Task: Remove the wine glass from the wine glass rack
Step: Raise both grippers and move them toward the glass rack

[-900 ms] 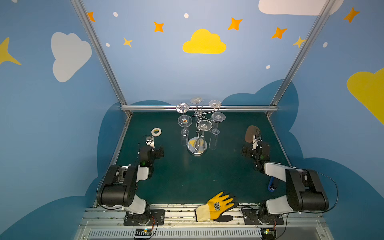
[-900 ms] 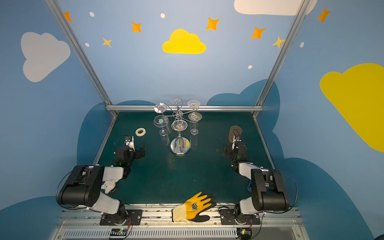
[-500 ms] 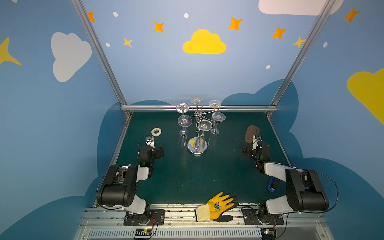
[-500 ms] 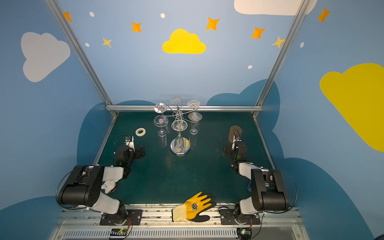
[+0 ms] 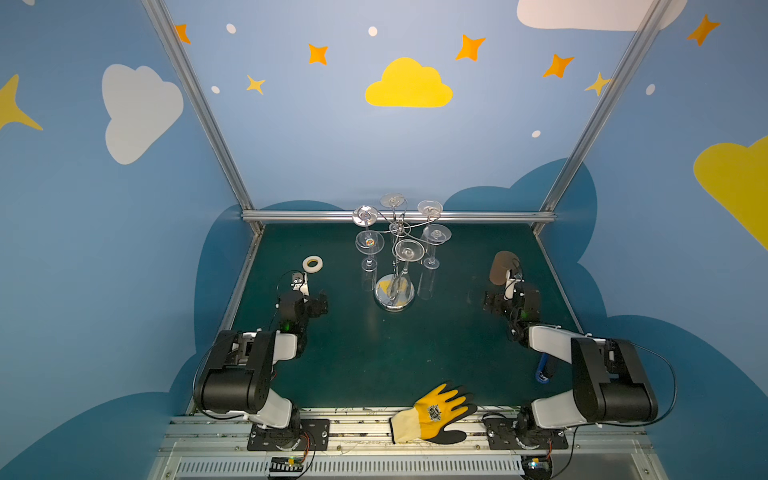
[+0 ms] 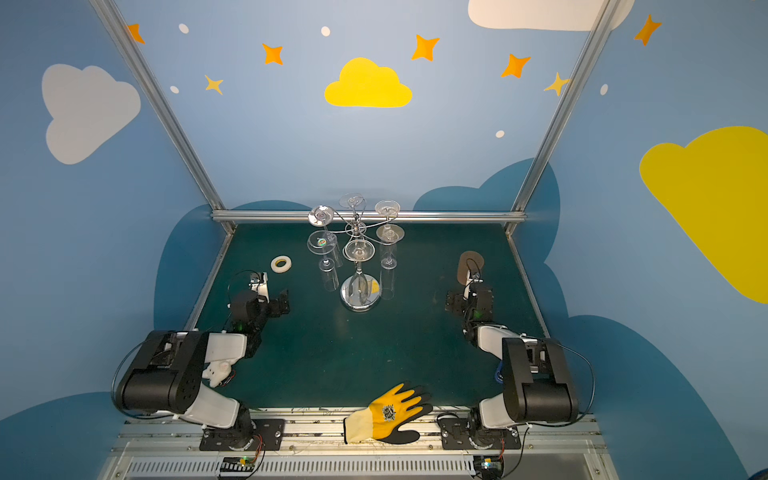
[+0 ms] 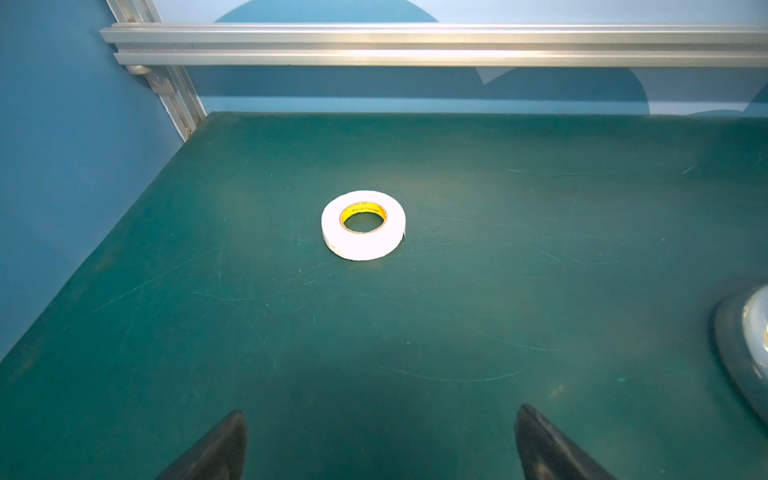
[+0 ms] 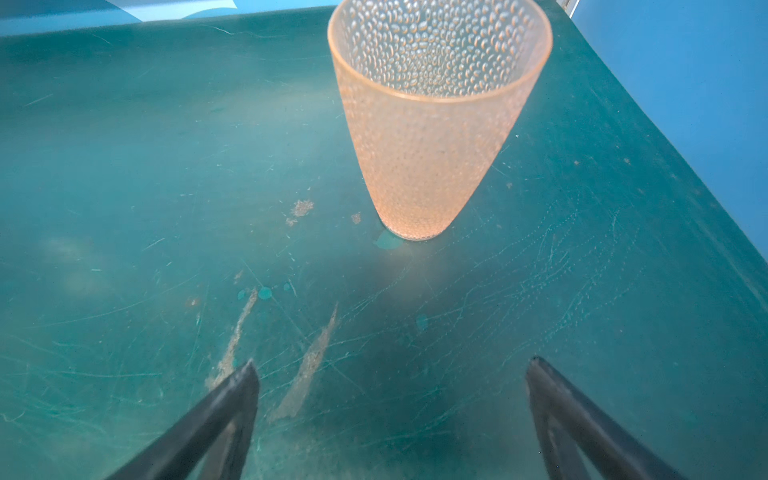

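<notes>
The wine glass rack [image 5: 395, 296] [image 6: 360, 297], chrome wire on a round mirrored base, stands at the middle back of the green table in both top views. Several clear wine glasses hang upside down from its curled arms; the nearest wine glass [image 5: 409, 250] [image 6: 360, 250] hangs over the base. My left gripper [image 5: 306, 300] [image 6: 266, 305] [image 7: 381, 412] rests low on the left, open and empty, well apart from the rack. The rack's base edge [image 7: 748, 332] shows in the left wrist view. My right gripper [image 5: 510, 297] [image 6: 469, 298] [image 8: 392, 363] rests on the right, open and empty.
A white tape roll [image 5: 312, 264] [image 7: 363, 224] lies ahead of the left gripper. An orange dimpled cup [image 8: 432, 124] [image 5: 500, 268] stands ahead of the right gripper. A yellow-and-black glove [image 5: 436, 413] lies on the front rail. A blue object [image 5: 543, 368] sits beside the right arm.
</notes>
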You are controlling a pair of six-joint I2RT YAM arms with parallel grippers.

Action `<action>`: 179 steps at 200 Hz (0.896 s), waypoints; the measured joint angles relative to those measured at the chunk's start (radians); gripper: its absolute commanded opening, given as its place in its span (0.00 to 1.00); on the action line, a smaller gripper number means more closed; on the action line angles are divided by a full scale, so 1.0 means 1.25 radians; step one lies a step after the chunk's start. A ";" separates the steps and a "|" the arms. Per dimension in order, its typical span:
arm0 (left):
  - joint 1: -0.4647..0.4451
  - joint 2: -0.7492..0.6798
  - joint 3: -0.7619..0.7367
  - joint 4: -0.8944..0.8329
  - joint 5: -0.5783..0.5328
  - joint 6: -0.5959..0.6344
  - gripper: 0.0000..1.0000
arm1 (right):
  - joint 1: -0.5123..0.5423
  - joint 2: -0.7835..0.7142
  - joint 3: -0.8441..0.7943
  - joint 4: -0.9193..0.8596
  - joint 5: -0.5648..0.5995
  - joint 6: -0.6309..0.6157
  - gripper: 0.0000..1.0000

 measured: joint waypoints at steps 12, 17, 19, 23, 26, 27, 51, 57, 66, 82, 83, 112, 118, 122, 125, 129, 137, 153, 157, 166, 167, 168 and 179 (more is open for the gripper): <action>0.000 0.000 0.000 0.000 0.000 0.000 0.99 | 0.000 0.000 0.000 -0.001 0.000 0.000 0.99; 0.000 0.000 0.000 0.000 0.000 0.000 0.99 | 0.000 0.000 0.000 -0.001 0.000 0.000 0.99; 0.000 0.000 0.000 0.000 0.000 0.000 0.99 | 0.000 0.000 0.000 -0.002 0.000 0.000 0.99; 0.000 0.000 0.000 0.000 0.000 0.000 0.99 | 0.000 0.000 0.000 -0.002 0.000 0.000 0.99; 0.000 0.000 0.000 0.000 0.000 0.000 0.99 | 0.000 0.000 0.000 -0.002 0.000 0.000 0.99; 0.000 0.000 0.000 0.000 0.000 0.000 0.99 | 0.000 0.000 0.000 -0.002 0.000 0.000 0.98; 0.000 0.000 0.000 0.000 0.000 0.000 0.99 | -0.001 0.000 0.000 -0.002 0.000 0.000 0.99; 0.000 0.000 0.000 0.000 0.000 0.000 0.99 | -0.001 0.000 0.000 -0.001 0.000 0.000 0.99; 0.000 0.000 0.000 0.001 0.000 0.000 0.99 | -0.001 -0.001 0.000 -0.002 0.001 -0.002 0.99; 0.000 -0.026 0.006 -0.042 0.000 0.000 0.99 | -0.001 -0.020 0.007 -0.040 0.004 -0.008 0.99; 0.000 -0.031 0.007 -0.052 -0.001 0.000 0.99 | -0.001 -0.022 0.008 -0.043 0.005 -0.008 0.99; 0.000 -0.248 0.117 -0.309 0.012 -0.026 0.99 | -0.001 -0.156 0.105 -0.247 -0.001 0.024 0.99; 0.000 -0.292 0.146 -0.345 0.019 -0.035 0.99 | -0.001 -0.191 0.134 -0.288 -0.013 0.032 0.99; 0.000 -0.324 0.166 -0.367 0.026 -0.043 0.99 | -0.001 -0.216 0.157 -0.318 -0.021 0.039 0.99; 0.000 -0.347 0.180 -0.385 0.032 -0.050 0.99 | -0.001 -0.234 0.169 -0.334 -0.032 0.041 0.98; 0.001 -0.375 0.199 -0.406 0.039 -0.059 0.99 | -0.001 -0.257 0.188 -0.357 -0.045 0.045 0.99; 0.001 -0.430 0.236 -0.455 0.064 -0.079 0.99 | -0.001 -0.305 0.218 -0.398 -0.084 0.049 0.99; 0.002 -0.508 0.301 -0.548 0.126 -0.118 0.99 | 0.009 -0.407 0.251 -0.460 -0.160 0.083 0.99; 0.001 -0.522 0.316 -0.573 0.145 -0.130 0.99 | 0.012 -0.432 0.252 -0.472 -0.178 0.095 0.98; 0.001 -0.544 0.345 -0.626 0.183 -0.165 0.98 | 0.018 -0.486 0.252 -0.505 -0.212 0.125 0.98; 0.001 -0.546 0.346 -0.631 0.187 -0.168 0.98 | 0.019 -0.490 0.252 -0.508 -0.212 0.127 0.99; 0.001 -0.549 0.350 -0.638 0.195 -0.173 0.98 | 0.019 -0.494 0.252 -0.510 -0.213 0.128 0.99; 0.001 -0.563 0.378 -0.695 0.245 -0.225 0.97 | 0.025 -0.544 0.253 -0.552 -0.259 0.166 0.99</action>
